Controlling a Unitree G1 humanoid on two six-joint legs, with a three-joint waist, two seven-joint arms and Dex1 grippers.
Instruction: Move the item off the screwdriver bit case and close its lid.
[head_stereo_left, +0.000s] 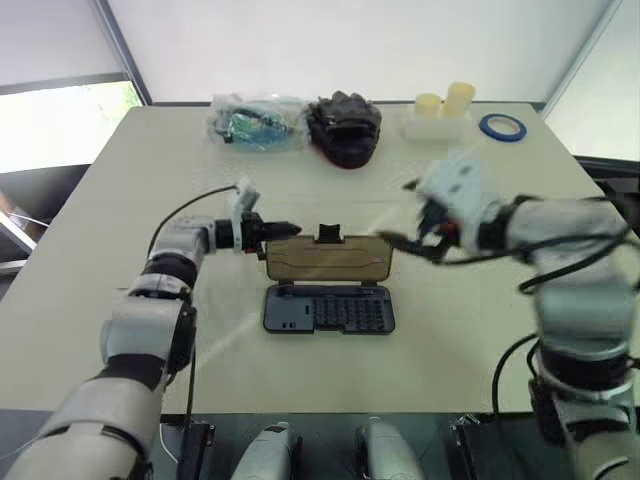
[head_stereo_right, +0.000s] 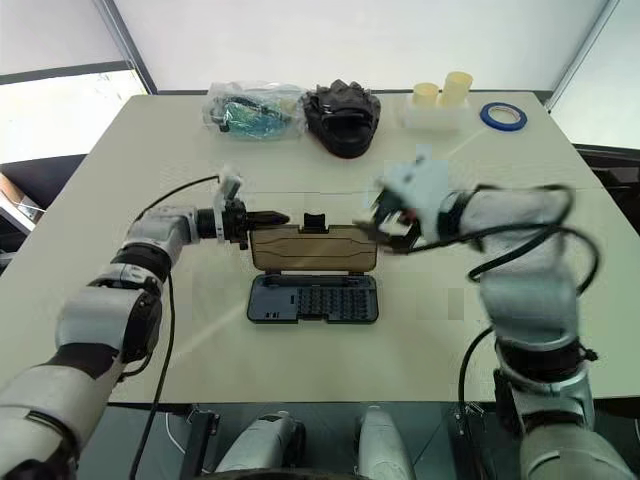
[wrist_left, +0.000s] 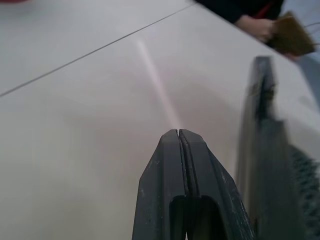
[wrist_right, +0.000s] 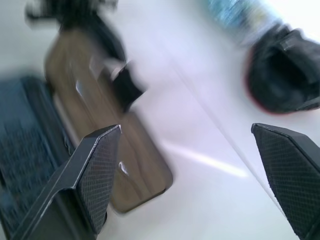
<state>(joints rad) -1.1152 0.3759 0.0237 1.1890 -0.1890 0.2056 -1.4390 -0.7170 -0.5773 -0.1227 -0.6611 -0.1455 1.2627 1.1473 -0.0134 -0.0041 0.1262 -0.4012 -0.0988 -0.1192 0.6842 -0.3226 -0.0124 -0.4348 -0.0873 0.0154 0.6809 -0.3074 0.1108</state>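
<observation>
- At the centre of the head views, the screwdriver bit case (head_stereo_left: 330, 309) lies open on the table (head_stereo_left: 120, 200), its lid (head_stereo_left: 328, 259) standing tilted open on the far side, towards the top of the frame. No item rests on case or lid, so closing the lid appears to be the step in hand.
- The left gripper (head_stereo_left: 290, 230), fingers clenched with nothing between them, sits at the lid's upper-left corner; contact cannot be confirmed.
- The right gripper (wrist_right: 187, 175) is spread wide and empty, hovering at the lid's right end in the head views.
- Recommended method: slide the clenched left tips behind the raised long edge beside the latch tab (head_stereo_left: 329, 236), swing the lid about its hinge, lower it over the bits, then press at the tab until it seats. The right gripper could steady the case, which looks light enough to slide.
- Materials: the case is dark blue-grey moulded plastic, flat and rectangular with rounded corners, holding rows of small bits.
- The lid is smoky-brown translucent plastic, smooth and slightly glossy; the tab is small, black and raised.
- The table surface is pale, matte and smooth.
- Along the upper edge of the frame: a crinkled clear bag (head_stereo_left: 256, 124), a black pouch (head_stereo_left: 344, 128), pale yellow cups (head_stereo_left: 444, 102) and a blue tape ring (head_stereo_left: 502, 127), well apart from the work.
</observation>
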